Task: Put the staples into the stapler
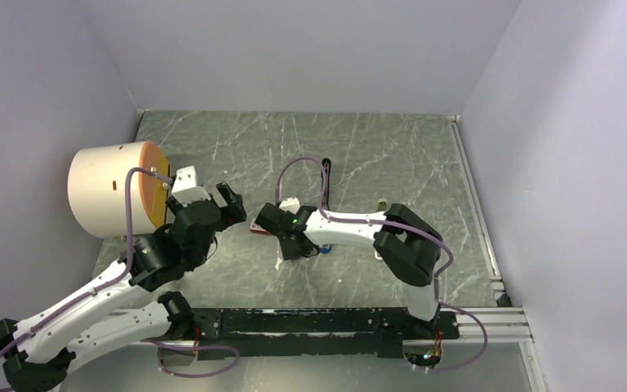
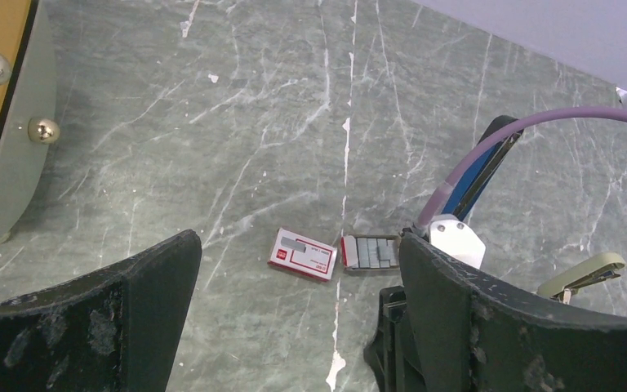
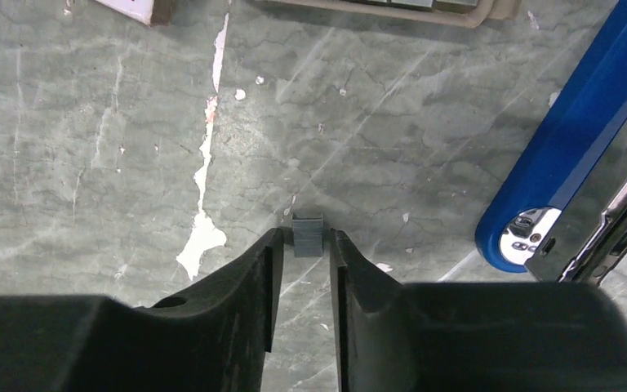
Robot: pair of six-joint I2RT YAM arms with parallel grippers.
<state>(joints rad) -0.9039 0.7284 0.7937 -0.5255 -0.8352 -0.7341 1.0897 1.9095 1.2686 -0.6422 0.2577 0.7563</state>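
1. Right gripper [image 3: 306, 242]: jaws slightly open around the staples [image 3: 308, 233], a small grey block loose between the fingertips. It is low over the table [image 3: 90, 163].
2. Left gripper [image 2: 297, 245]: jaws wide apart and holding nothing. It hangs back over the table, looking toward the box area.
3. The stapler [image 3: 575, 135] lies just right of the block, near but not touching. The blue top looks swung away from a metal rail [image 3: 620, 216] beside it, so it is probably open. The channel itself is not clearly visible.
4. The red box [image 2: 302, 255] lies flat on the table. Its tray [image 2: 370, 252] is pulled out beside it with more grey strips inside, just beyond the right gripper.
5. A beige bar [image 2: 581, 274] sits off to the side past the stapler, not involved.
6. Done so far, judging from the layout:
   - box opened
   - one strip out of the box
   - stapler apparently opened
7. Left to do:
   - grasp the block and move it over to the rail
   - line it up lengthwise and seat it in the channel
   - release it, then shut the blue top
8. Roughly the midpoint: nothing is loaded yet.
9. Risk: the block is tiny and can be held only at the fingertips, so it could twist or drop while being aligned with the narrow rail.
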